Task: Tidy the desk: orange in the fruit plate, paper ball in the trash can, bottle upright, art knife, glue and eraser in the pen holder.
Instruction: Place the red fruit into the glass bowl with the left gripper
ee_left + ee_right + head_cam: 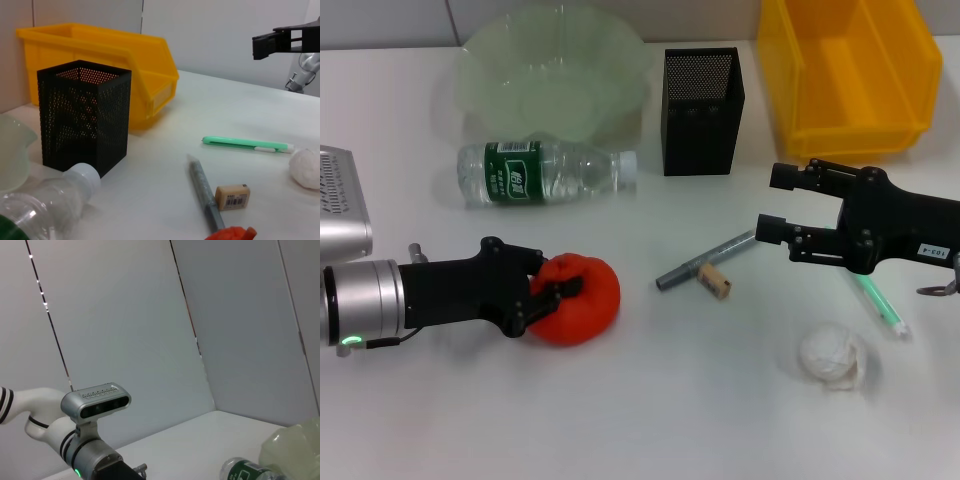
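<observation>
From the head view, your left gripper (545, 290) is pinching the orange (578, 298), its fingers pressed into the fruit's near side where it rests on the table, likely so you can lift it to the fruit plate (555, 75) behind. The bottle (545, 172) lies on its side between them. Your right gripper (772, 205) hovers with its fingers spread, holding nothing, above the grey stick (705, 260) and the eraser (716, 281); the paper ball (832, 357) sits nearer you.

The left wrist view adds what the head view hides: the green stick (247, 144) lies whole, and the pen holder (84, 116) stands just beside the trash can (107, 60).

The right wrist view looks across at your left arm and shows only the bottle's end and part of the fruit plate.
</observation>
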